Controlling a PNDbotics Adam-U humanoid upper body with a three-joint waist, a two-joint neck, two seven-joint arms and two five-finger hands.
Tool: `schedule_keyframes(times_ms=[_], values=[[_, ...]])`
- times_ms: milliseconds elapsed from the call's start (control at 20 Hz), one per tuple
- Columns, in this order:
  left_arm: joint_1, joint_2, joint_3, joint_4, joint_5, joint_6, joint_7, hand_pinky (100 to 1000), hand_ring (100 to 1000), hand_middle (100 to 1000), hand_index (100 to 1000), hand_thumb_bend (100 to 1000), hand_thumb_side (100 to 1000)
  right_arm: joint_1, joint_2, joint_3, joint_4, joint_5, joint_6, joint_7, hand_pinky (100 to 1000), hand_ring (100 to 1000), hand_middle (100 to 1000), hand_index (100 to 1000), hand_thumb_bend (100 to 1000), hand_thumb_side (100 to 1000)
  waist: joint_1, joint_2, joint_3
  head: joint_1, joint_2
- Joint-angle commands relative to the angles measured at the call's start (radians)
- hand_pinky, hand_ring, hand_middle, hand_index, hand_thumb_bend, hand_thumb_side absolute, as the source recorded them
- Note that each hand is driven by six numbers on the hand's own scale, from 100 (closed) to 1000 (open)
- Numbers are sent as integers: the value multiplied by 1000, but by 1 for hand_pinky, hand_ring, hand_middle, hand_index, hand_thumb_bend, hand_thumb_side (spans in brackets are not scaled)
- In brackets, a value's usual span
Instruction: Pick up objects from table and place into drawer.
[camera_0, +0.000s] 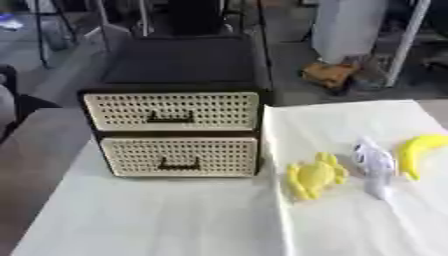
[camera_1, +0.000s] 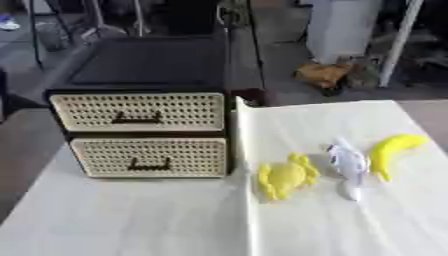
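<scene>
Lobed yellow toy (camera_0: 315, 175), glossy white figure (camera_0: 374, 162), curved banana (camera_0: 418, 152) beside cane-fronted, closed drawer unit (camera_0: 175, 135); hands unseen.

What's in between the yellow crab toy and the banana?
A white toy lies between the yellow crab toy and the banana, on the white cloth. Both eye views show it.

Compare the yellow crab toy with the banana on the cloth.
The crab toy is rounded and flat with stubby legs around it; the banana is one long curved piece. The crab toy lies nearest the drawer cabinet; the banana lies farthest right, beyond the white toy. Both are yellow and rest on the white cloth.
</scene>
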Motion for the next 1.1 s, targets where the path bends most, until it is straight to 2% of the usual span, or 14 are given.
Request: schedule_keyframes(times_ms=[50, 250, 450, 700, 900, 1100], values=[[-4, 63, 51, -14, -20, -166, 147, 100, 266, 434, 848, 100, 774, -7, -22, -13, -16, -3, 6, 1, 709, 836, 796, 911, 100, 1000, 1, -14, 3, -3, -4], [-5, 95, 76, -14, -139, -163, 198, 100, 206, 336, 816, 100, 758, -7, -23, -12, -16, -2, 7, 1, 709, 836, 796, 911, 100, 1000, 4, -15, 3, -4, -5], [5, 107, 52, -14, -251, -127, 217, 100, 110, 281, 834, 100, 748, -8, -23, -11, -16, -3, 8, 3, 710, 836, 796, 911, 100, 1000, 6, -15, 1, -3, -7], [31, 137, -2, -14, -278, -69, 80, 100, 100, 298, 884, 100, 716, -10, -24, -8, -16, -7, 9, 6, 711, 836, 796, 911, 100, 1000, 9, -16, -1, 0, -2], [44, 188, -22, -14, -241, -64, -69, 100, 100, 271, 909, 100, 700, -11, -27, -8, -16, -9, 9, 8, 713, 836, 795, 911, 100, 1000, 12, -16, -1, 2, 1], [57, 265, -27, -14, -201, -60, -198, 100, 100, 265, 947, 100, 726, -12, -28, -6, -16, -10, 10, 10, 714, 836, 795, 911, 100, 1000, 15, -16, -2, 2, 4]])
